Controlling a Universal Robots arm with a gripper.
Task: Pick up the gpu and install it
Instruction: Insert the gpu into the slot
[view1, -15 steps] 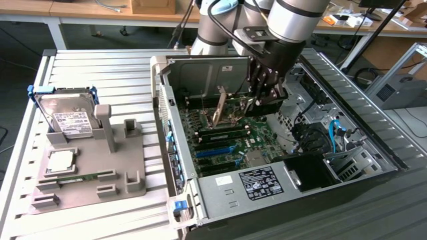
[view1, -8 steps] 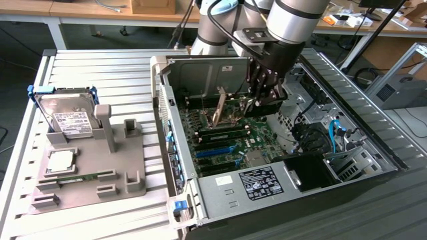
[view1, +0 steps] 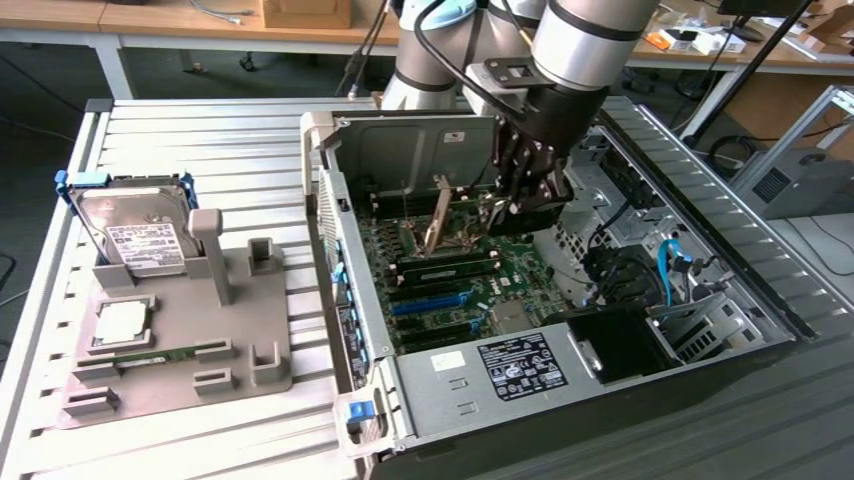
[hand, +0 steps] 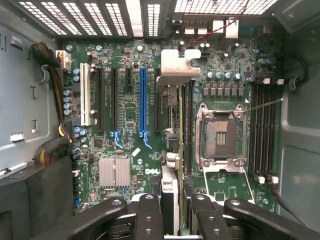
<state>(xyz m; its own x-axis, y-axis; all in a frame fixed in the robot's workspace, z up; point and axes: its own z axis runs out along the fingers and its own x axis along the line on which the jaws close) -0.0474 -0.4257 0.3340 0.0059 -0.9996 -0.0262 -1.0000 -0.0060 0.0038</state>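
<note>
On the slatted metal table (view1: 200, 140), item by item, largest first:

1. Computer case (view1: 747, 300): lying on its side with the side panel off, taking up most of the exterior view's right half.
2. Robot arm (view1: 587, 40): reaching down into the open case from above.
3. Motherboard (hand: 125, 100): lying flat on the case floor, showing a long blue slot (hand: 143, 100) among several black ones and an empty processor socket (hand: 220, 135).
4. Grey stand (view1: 174, 370): sitting beside the case on the exterior view's left, carrying a hard drive (view1: 134, 235) propped upright.
5. Gpu (hand: 181, 125): hanging edge-on over the motherboard, just beside the blue slot, on its processor-socket side. Its metal end bracket (hand: 176, 67) is pointing toward the vented rear wall of the case. Whether its lower edge is touching a slot cannot be told.
6. Gripper (hand: 175, 205): standing mostly closed, its fingers (hand: 148, 210) pinching the two flat faces of the gpu at the end away from the bracket.

Handling note, as a judgement: the gpu is looking light, thin and stiff, but fragile. Its flat faces are likely giving little friction, so a pinch at one end may be letting it pivot. Bare board along the upper edge seems the safest place to hold, well apart from the connector edge and any raised parts. The bracket is appearing the sturdiest part.
</note>
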